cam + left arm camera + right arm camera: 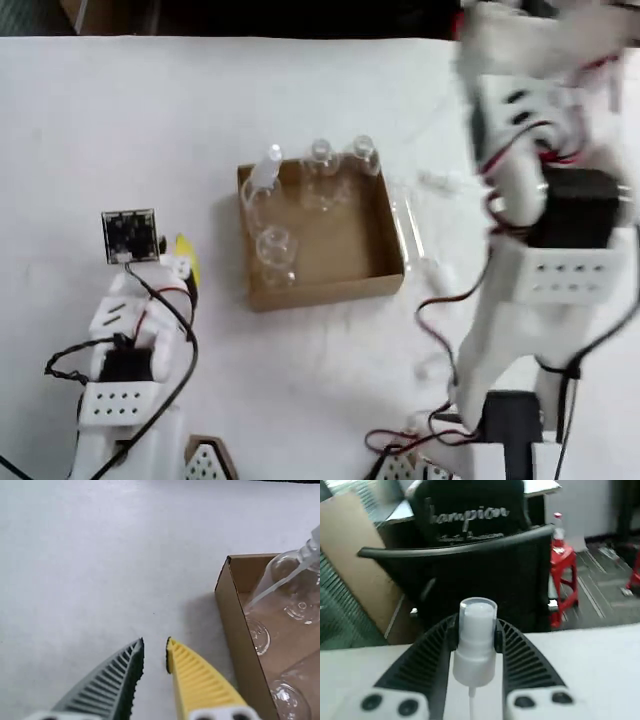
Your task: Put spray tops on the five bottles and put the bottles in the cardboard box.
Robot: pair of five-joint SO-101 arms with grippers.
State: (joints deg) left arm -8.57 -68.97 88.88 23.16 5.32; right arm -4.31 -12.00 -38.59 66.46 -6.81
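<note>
Fitting tops: one bottle done, four to go

Four bottles stand in the box (pixel 322 288) in the middle of the table (pixel 120 120). Only one of them, the capped bottle (pixel 262 185) in the far corner on the left arm's side, wears a top. The three open bottles have bare necks: two along the far wall (pixel 320 165) (pixel 363 158) and one (pixel 275 250) by the wall on the left arm's side.

The right hand (pixel 476 626) is closed on a spray top (pixel 477 652), pinching it between both fingers with its thin tube hanging down. It is held up off the table, facing a black chair (pixel 470 580) beyond the table's edge. The left hand (pixel 154 644) is a little way open and holds nothing. It sits low over bare table just beside the box's side wall (pixel 240 630).

By my reckoning the capping is about a fifth done. The boxing is further on, with four bottles already inside, three of them lacking tops.

The fifth bottle is hard to place. A clear shape (pixel 407 225) lying along the outside of the box on the right arm's side may be it, but it is too faint to be sure. Small pale bits (pixel 435 182) near it could be spare tops; I cannot tell. The right arm is smeared from above, so how the held top sits relative to the box is unclear.
</note>
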